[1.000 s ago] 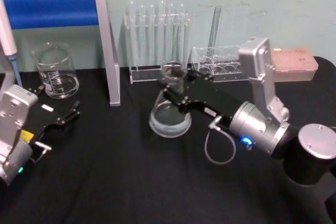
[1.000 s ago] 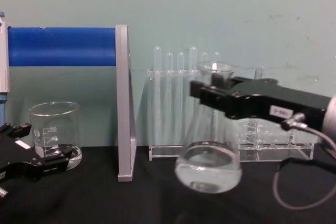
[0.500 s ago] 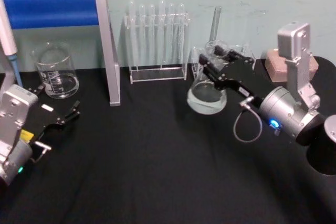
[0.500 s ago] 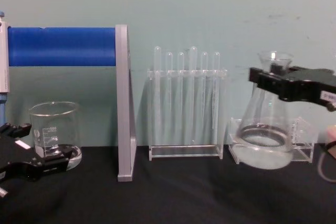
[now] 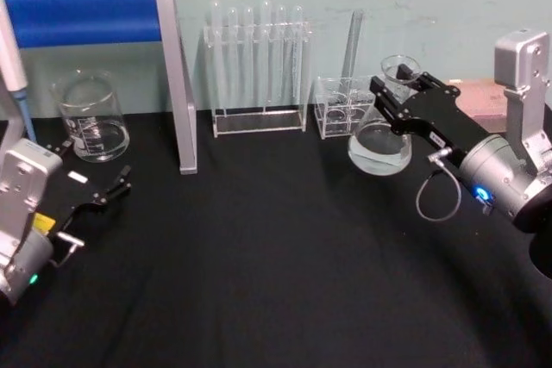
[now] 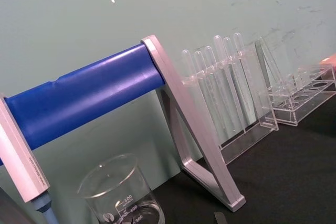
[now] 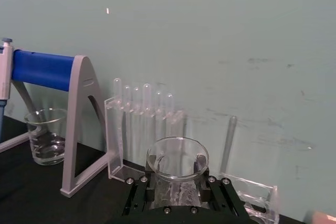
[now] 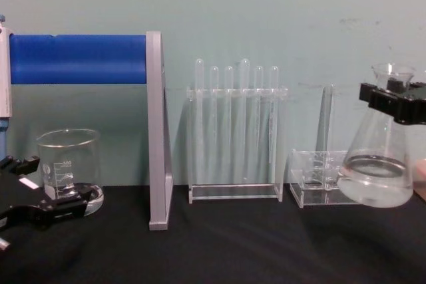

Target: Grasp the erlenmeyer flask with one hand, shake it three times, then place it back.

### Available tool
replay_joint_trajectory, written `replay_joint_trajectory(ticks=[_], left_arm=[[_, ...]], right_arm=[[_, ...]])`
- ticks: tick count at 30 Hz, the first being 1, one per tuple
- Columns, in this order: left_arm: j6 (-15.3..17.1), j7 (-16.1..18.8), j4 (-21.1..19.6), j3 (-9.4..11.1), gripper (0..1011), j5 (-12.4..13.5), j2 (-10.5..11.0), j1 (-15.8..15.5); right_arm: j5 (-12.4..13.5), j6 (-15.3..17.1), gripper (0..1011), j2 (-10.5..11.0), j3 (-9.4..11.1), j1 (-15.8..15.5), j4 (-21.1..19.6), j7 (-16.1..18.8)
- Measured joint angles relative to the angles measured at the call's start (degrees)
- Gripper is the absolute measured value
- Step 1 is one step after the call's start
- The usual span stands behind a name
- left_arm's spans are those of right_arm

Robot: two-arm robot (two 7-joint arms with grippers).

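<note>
The erlenmeyer flask (image 5: 379,142) is clear glass with a little clear liquid in its wide base. It hangs slightly tilted at the right rear of the table, just in front of a small clear rack (image 5: 338,109). My right gripper (image 5: 395,96) is shut on its neck below the flared rim. From the chest view the flask (image 8: 376,177) sits at the right edge with the black fingers (image 8: 399,103) clamped on the neck. The right wrist view looks down on the rim (image 7: 177,157). My left gripper (image 5: 93,168) rests open at the left, near a beaker.
A glass beaker (image 5: 90,118) stands back left beside a pipette stand with a blue bar (image 5: 86,15) and grey upright (image 5: 177,84). A test tube rack (image 5: 257,66) stands at the back centre. A pink box (image 5: 483,96) lies behind my right arm. Black cloth covers the table.
My right gripper has swung the flask from the table's centre to the right, past the small clear rack. The liquid has shifted with it. My left arm has not moved.
</note>
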Motion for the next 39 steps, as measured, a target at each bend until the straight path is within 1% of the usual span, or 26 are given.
replay_joint_trajectory(ticks=[7,14,25,39], left_arm=[[0.00,0.00,0.00,0.00,1001,0.00,0.00,0.00],[0.00,0.00,0.00,0.00,1001,0.00,0.00,0.00],[0.00,0.00,0.00,0.00,1001,0.00,0.00,0.00],[0.00,0.00,0.00,0.00,1001,0.00,0.00,0.00]], right_arm=[[-0.65,0.14,449,-0.54,0.85,-0.25,0.07,0.09],[-0.89,0.37,449,-1.03,0.49,-0.35,-0.06,1.02],[-0.76,0.80,449,-1.49,-2.04,-0.49,-0.98,3.61],[-0.02,1.17,449,-1.26,-4.66,-0.32,-1.51,5.34]])
